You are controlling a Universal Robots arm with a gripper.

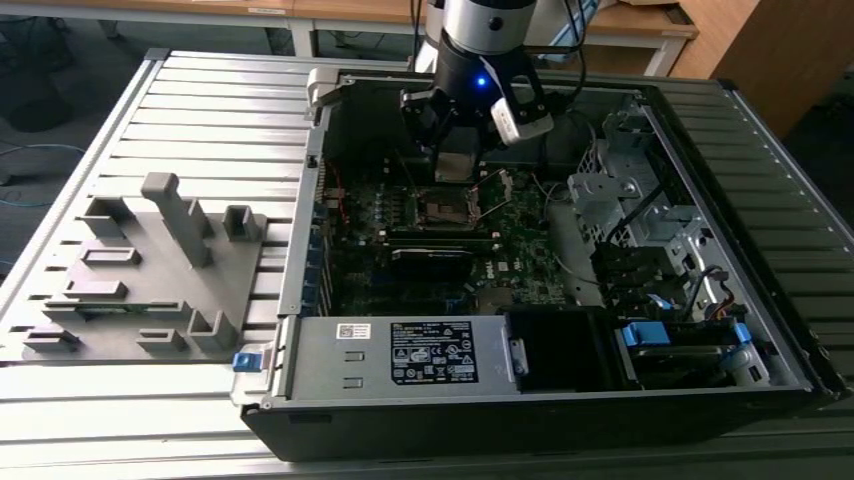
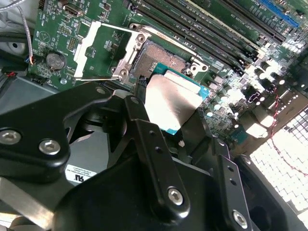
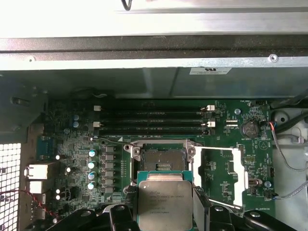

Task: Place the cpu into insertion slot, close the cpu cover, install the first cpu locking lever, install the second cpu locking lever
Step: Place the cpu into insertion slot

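Green mobo [image 3: 219,108] w/ grey sq. cpu [image 3: 165,204].

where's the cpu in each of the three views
Exterior view: cpu held by the gripper, close to the open socket.
Second wrist view: cpu beside the socket, nearer the camera.
First wrist view: cpu just short of the socket.
Shared landmark: the open socket.

The cpu [image 3: 165,204] shows matt, perhaps brushed, metal.

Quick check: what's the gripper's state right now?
Gripper: shut on the small flat square grey-metal cpu, not yet in the insertion slot.
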